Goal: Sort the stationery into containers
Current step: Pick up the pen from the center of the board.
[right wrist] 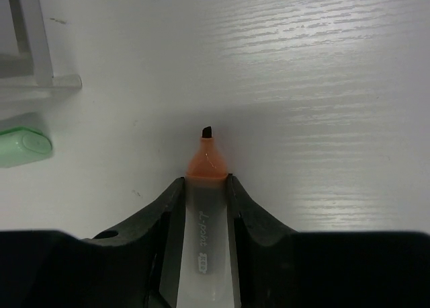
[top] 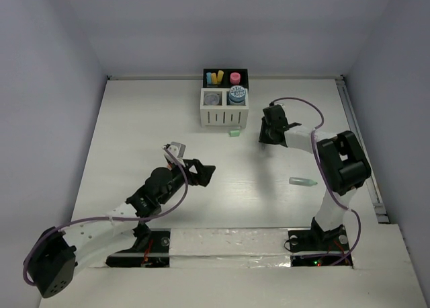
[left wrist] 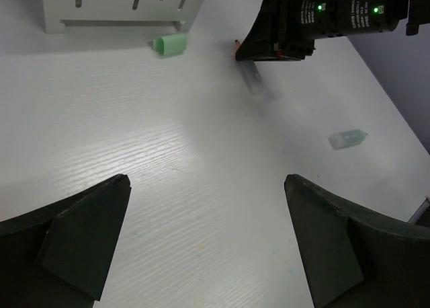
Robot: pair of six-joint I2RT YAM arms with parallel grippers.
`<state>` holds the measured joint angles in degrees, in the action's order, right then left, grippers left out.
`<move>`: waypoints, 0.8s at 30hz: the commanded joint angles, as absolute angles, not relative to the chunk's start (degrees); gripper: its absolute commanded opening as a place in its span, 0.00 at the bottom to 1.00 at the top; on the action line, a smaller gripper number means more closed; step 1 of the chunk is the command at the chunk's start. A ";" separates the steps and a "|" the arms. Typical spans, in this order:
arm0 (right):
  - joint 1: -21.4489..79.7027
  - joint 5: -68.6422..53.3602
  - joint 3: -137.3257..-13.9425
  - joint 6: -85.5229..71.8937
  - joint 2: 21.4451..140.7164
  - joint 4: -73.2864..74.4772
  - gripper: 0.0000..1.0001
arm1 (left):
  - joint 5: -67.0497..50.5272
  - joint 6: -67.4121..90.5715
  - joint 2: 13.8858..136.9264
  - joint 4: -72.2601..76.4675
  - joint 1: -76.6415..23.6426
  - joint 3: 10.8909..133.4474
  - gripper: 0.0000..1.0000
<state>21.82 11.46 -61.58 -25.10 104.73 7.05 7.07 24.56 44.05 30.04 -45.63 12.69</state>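
Pinching an orange-tipped highlighter point(right wrist: 204, 165) in the right gripper point(right wrist: 203, 182), just right of the organiser point(top: 223, 119), flat on the table. Holding the left gripper point(left wrist: 207, 181) spread wide, well in front of the organiser. Spotting a green stub point(top: 234, 132) right at the organiser's front.

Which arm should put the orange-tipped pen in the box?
Right. Its gripper grips the pen, close to the organiser; the left gripper is open, empty and farther away.
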 commanded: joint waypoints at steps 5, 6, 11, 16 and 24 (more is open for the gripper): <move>21.97 10.90 -60.91 -24.35 102.66 4.39 0.03 | 0.45 27.59 50.88 37.44 -45.53 16.61 0.99; 21.97 10.90 -60.73 -24.35 101.61 4.48 0.00 | 0.27 27.95 51.67 37.79 -45.53 17.22 0.99; 22.76 4.75 -53.28 -25.66 91.34 -2.97 0.00 | -6.23 31.72 57.29 42.70 -45.53 18.37 0.94; 30.57 4.75 -50.72 -27.51 84.12 -5.79 0.00 | -8.52 35.07 64.84 47.37 -45.53 21.09 0.87; 40.95 1.76 -50.36 -31.02 81.21 -13.44 0.00 | -6.77 37.35 69.17 50.80 -45.53 23.38 0.72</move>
<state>39.99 3.33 -50.85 -29.04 82.13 -7.49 -7.40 35.51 69.84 44.82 -45.63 21.41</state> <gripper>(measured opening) 0.329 0.731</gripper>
